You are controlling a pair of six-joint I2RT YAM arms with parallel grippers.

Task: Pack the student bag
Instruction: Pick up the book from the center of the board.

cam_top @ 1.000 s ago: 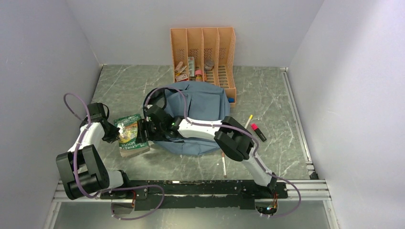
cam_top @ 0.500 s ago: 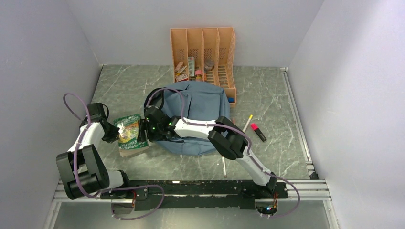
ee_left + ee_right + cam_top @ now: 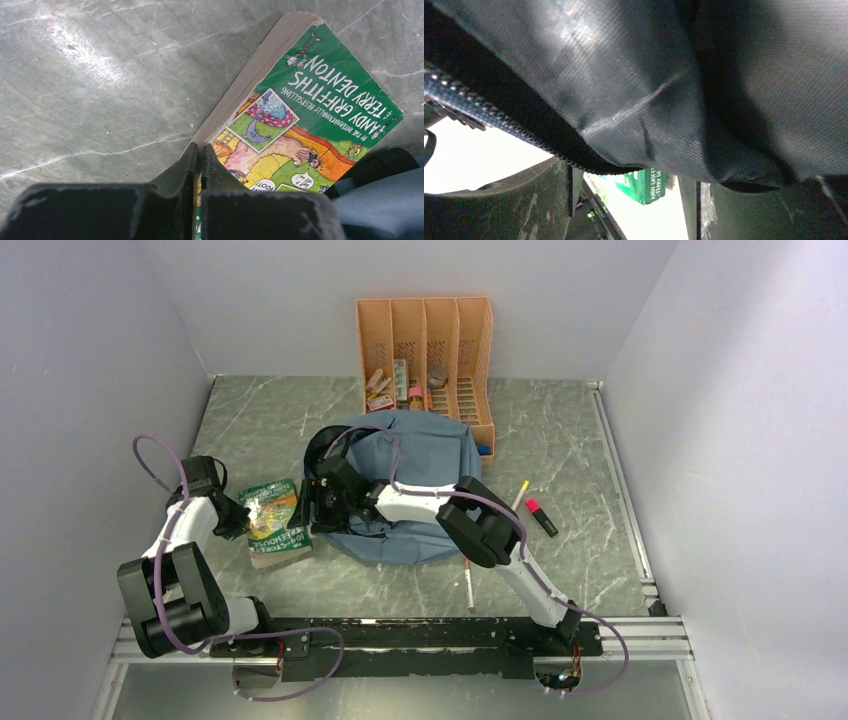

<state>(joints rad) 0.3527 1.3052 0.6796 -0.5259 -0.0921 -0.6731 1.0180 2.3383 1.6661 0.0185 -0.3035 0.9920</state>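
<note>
The dusty-blue student bag [image 3: 420, 475] lies flat in the middle of the table, its black-trimmed opening facing left. A green paperback book [image 3: 276, 524] lies just left of it. My left gripper [image 3: 241, 521] is shut on the book's near cover edge; in the left wrist view the fingertips [image 3: 200, 159] pinch the cover of the book [image 3: 320, 95]. My right gripper [image 3: 326, 492] is at the bag's opening, jaws wide apart [image 3: 634, 207]. The dark lining [image 3: 649, 75] and zip [image 3: 499, 125] drape over it, and the book's spine [image 3: 647, 185] shows through the gap.
An orange slotted file organizer [image 3: 425, 340] with small items stands at the back, touching the bag's far edge. A pink-and-black marker [image 3: 541, 516] and a pencil [image 3: 520, 495] lie right of the bag. Another thin stick [image 3: 468, 585] lies near the front.
My right gripper has drawn back from the book's right side and gone under the rim of the bag's opening, which now stands raised. The left arm and the book have stayed put.
</note>
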